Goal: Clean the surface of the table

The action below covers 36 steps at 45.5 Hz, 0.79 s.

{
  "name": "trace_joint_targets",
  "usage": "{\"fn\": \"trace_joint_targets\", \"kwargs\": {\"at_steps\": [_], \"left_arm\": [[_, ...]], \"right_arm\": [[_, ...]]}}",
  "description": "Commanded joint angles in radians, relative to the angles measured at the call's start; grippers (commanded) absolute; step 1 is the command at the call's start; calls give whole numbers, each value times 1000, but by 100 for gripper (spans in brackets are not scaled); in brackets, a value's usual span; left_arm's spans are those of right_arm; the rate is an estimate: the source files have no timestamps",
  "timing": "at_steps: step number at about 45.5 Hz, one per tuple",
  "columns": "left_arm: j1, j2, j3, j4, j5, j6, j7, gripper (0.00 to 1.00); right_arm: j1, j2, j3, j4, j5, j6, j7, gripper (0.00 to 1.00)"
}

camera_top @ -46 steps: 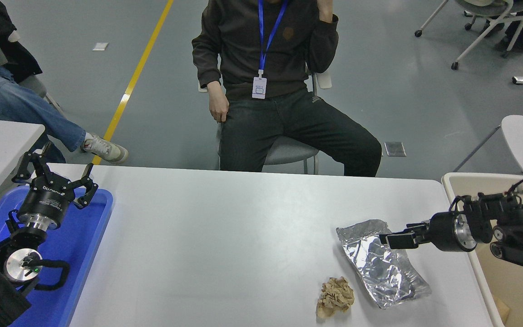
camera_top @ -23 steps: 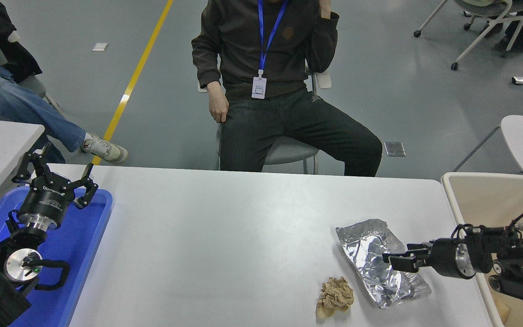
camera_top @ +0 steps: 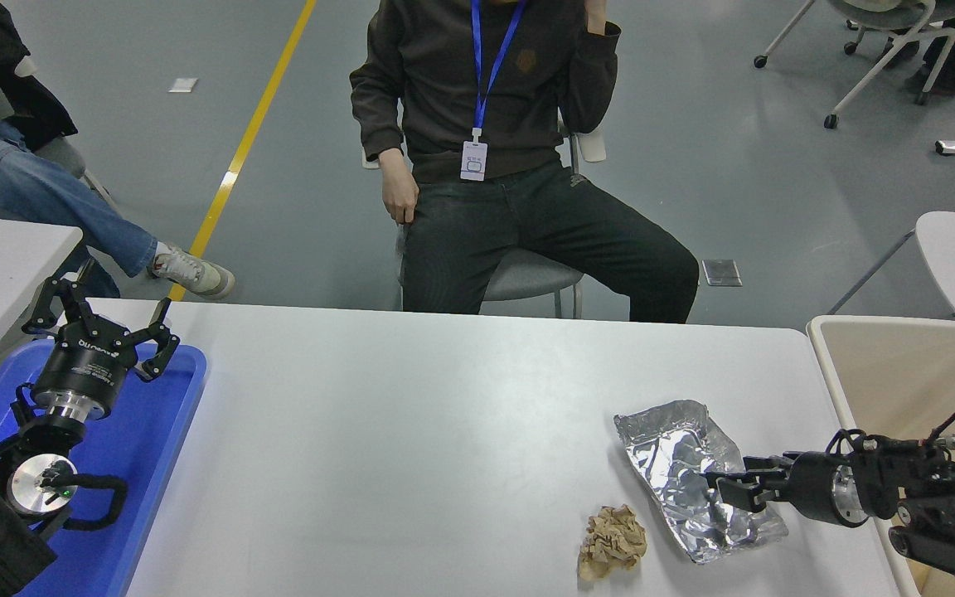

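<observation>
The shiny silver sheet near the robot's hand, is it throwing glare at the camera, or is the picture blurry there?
Head view: the foil sheet shows bright patches on its creases but no washout; the right gripper over it looks sharp, and the table surface is evenly lit.

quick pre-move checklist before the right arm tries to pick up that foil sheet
1. Right gripper lined up over the foil sheet: ok, its tips sit above the sheet's right half.
2. Jaws ready to close on the foil: cannot tell, the fingers are seen edge-on.
3. Crumpled brown paper clear of the grasp: ok, it lies apart, left of the foil.
4. Beige bin reachable for drop-off: ok, it stands at the table's right edge.
5. Left gripper out of the way: ok, parked open over the blue tray.
6. Person clear of the table surface: ok, seated behind the far edge.
</observation>
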Motion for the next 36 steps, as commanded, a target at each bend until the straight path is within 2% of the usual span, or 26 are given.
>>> {"fn": "trace_joint_targets", "kwargs": {"at_steps": [1, 7, 23, 36], "left_arm": [[0, 0, 0, -1, 0, 0, 1, 100], [0, 0, 0, 1, 0, 0, -1, 100], [0, 0, 0, -1, 0, 0, -1, 100], [0, 0, 0, 1, 0, 0, -1, 100]], "right_arm": [[-6, 3, -11, -41, 1, -4, 55, 0], [-10, 9, -14, -78, 1, -3, 95, 0], [-9, 12, -13, -90, 18, -1, 120, 0], [60, 3, 13, -76, 160, -1, 138, 0]]}}
